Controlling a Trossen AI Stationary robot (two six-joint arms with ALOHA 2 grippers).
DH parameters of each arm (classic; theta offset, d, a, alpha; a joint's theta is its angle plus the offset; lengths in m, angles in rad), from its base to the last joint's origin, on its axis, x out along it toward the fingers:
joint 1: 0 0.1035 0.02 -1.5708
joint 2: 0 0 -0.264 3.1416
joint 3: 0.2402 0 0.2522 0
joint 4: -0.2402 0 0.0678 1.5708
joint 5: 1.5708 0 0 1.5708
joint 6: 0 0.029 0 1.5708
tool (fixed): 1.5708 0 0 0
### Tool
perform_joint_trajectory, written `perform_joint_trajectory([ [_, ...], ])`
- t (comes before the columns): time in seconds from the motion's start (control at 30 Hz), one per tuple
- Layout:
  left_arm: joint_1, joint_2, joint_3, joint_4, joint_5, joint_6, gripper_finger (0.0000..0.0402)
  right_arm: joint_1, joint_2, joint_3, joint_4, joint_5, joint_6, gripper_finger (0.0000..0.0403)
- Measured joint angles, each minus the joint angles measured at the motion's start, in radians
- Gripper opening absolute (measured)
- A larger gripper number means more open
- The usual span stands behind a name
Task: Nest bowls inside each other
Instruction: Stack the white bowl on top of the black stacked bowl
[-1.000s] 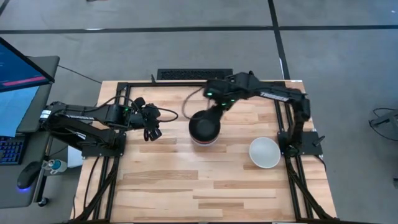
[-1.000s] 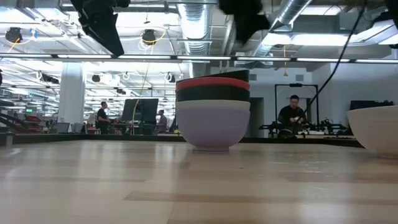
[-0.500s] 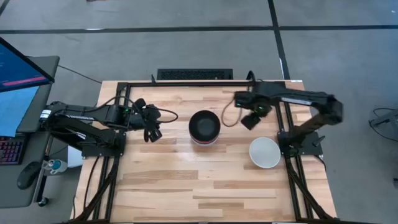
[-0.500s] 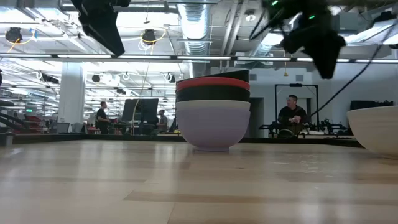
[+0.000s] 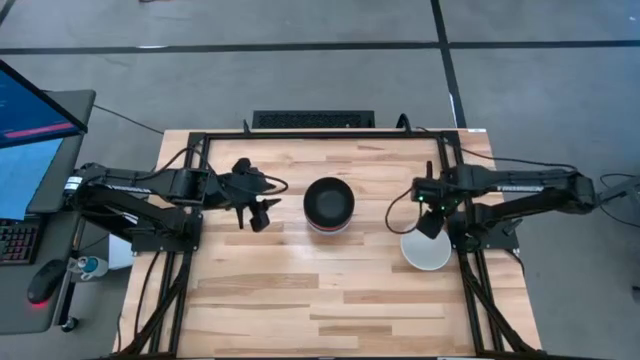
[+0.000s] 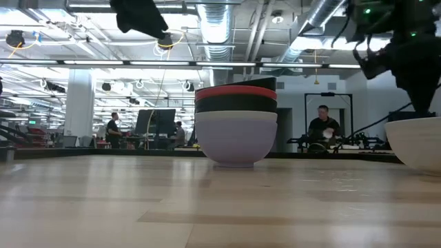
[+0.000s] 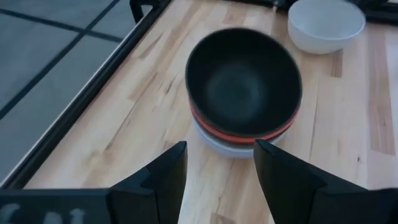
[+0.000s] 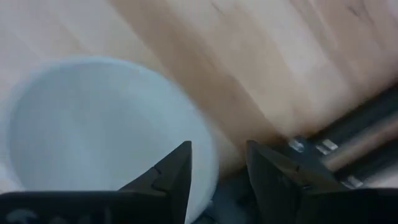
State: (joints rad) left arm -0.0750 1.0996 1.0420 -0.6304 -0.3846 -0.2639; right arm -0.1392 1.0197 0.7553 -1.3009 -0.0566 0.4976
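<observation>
A stack of nested bowls (image 5: 329,205) stands near the table's middle: a black bowl (image 7: 244,79) on top, a red rim (image 6: 236,91) under it, a black one below and a pale lavender bowl (image 6: 236,138) at the bottom. A single white bowl (image 5: 427,248) sits on its base toward the right edge. My right gripper (image 8: 216,168) is open above that white bowl's (image 8: 93,130) far rim. My left gripper (image 7: 217,168) is open, left of the stack, pointing at it.
A black metal frame (image 5: 300,134) runs along the table's far edge and both sides. A dark bar (image 8: 354,134) of it lies close beside the white bowl. People and equipment (image 6: 324,131) stand in the room beyond the table. Bare wood (image 5: 300,300) spreads over the near half.
My right gripper has left the stack, swinging toward the table's right edge and nearer, and has come down over the white bowl. My left gripper has shifted a little toward the stack. The stack and the white bowl have stayed in place.
</observation>
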Motion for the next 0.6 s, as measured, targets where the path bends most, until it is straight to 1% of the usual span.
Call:
perform_joint_trajectory([
  [0.03, 0.0, 0.0, 0.0, 0.009, 0.001, 0.002, 0.0179, 0.003, 0.002, 0.009, -0.021, 0.015, 0.0, 0.0175],
  [0.07, 0.0, 0.0, 0.0, 0.013, 0.003, 0.002, 0.0179, 0.006, -0.008, 0.011, 0.012, 0.032, 0.0, 0.0175],
  [0.17, 0.002, 0.0, 0.0, 0.022, -0.001, -0.005, 0.0179, -0.003, -0.018, 0.006, -0.018, 0.022, -0.003, 0.0173],
  [0.3, 0.003, 0.0, 0.0, 0.032, -0.002, -0.04, 0.0179, -0.012, -0.002, 0.01, 0.001, -0.077, 0.078, 0.0171],
  [0.47, 0.003, 0.0, 0.0, 0.063, -0.016, -0.044, 0.0179, 0.001, 0.085, 0.009, -0.017, -0.047, 0.237, 0.017],
  [0.6, 0.006, 0.0, 0.0, 0.069, -0.021, -0.032, 0.0179, 0.002, 0.165, 0.008, 0.007, -0.049, 0.235, 0.0171],
])
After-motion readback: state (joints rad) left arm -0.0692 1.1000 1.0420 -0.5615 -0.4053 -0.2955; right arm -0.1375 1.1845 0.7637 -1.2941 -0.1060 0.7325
